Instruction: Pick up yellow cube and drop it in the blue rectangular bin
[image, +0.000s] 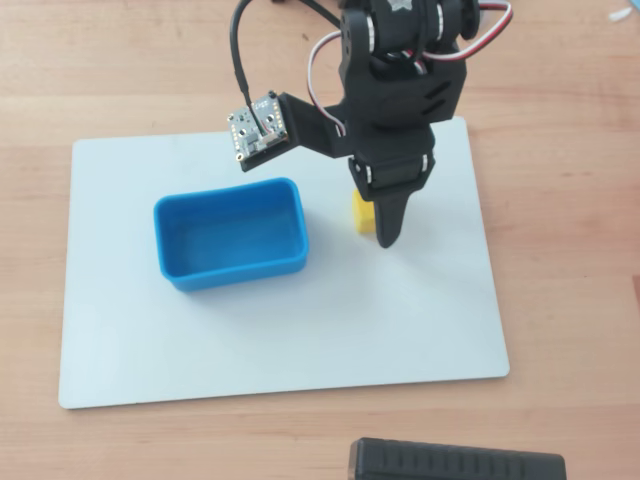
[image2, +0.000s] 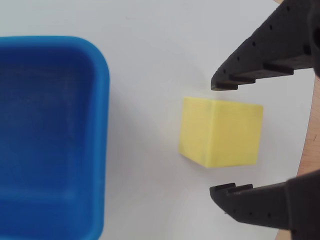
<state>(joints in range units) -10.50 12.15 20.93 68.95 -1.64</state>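
Observation:
The yellow cube (image: 361, 216) (image2: 220, 132) sits on the white board, just right of the blue rectangular bin (image: 230, 233) in the overhead view. The bin is empty; its wall (image2: 101, 130) fills the left of the wrist view. My gripper (image: 375, 222) (image2: 212, 138) is open and low over the cube. In the wrist view one black finger (image2: 250, 65) is above the cube and the other (image2: 255, 202) is below it, with small gaps on both sides. The arm hides part of the cube in the overhead view.
The white board (image: 400, 320) lies on a wooden table (image: 560, 250). A black object (image: 455, 462) lies at the bottom edge. The wrist camera module (image: 257, 125) sticks out from the arm above the bin's far side.

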